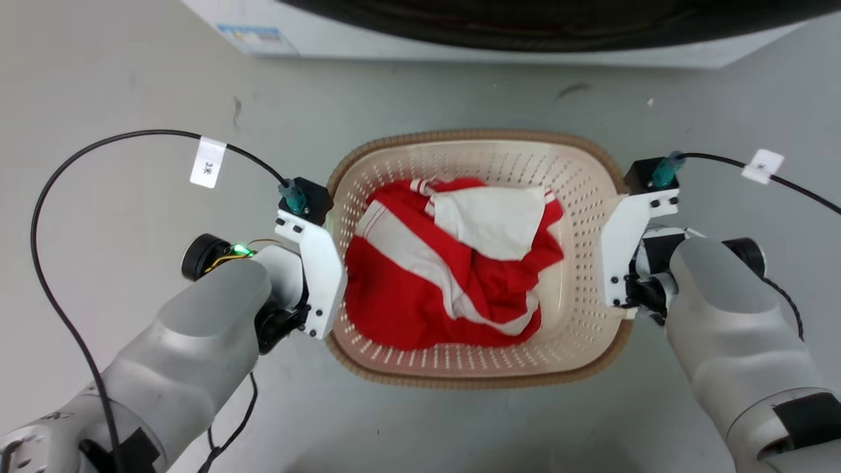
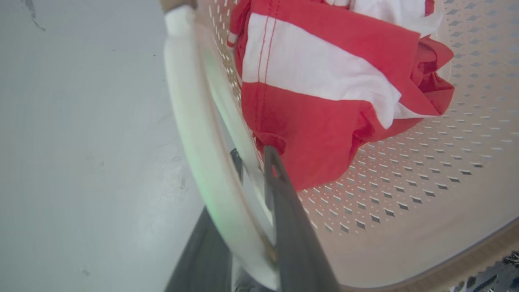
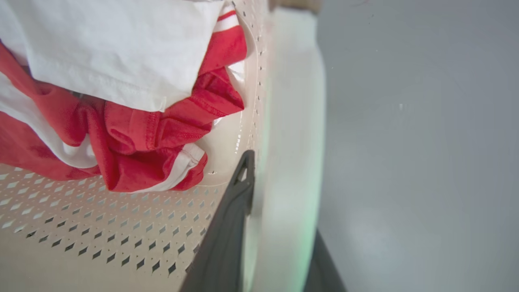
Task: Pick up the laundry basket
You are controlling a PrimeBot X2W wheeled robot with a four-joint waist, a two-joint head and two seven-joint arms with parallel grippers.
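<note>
Here we are at the lift: the laundry basket [image 1: 578, 190] is coming up off the grey floor [image 1: 131, 85], just short of the washing machine [image 1: 499, 46], with a heap of red and white clothes [image 1: 453, 263] inside. The left end effector [image 2: 253, 162] straddles the left handle [image 2: 190, 121], one dark finger inside the perforated wall and one outside, closed in on the plastic. The right end effector [image 3: 284, 211] does the same on the right handle [image 3: 292, 121], and that handle fills the gap between its fingers. So the lift is already under way, and this is where it could slip. Those handles are smooth and rounded, so a thin pinch may slide off. If one arm rises ahead of the other, the basket tilts and the clothes shift towards the low side. The left inner finger is touching red cloth, so fabric might get nipped. As for room, there is open floor on both sides and nearer the robot. The machine's front stands beyond the far rim, so going straight up looks safest, and the looping cable [image 1: 131, 135] wants watching.
</note>
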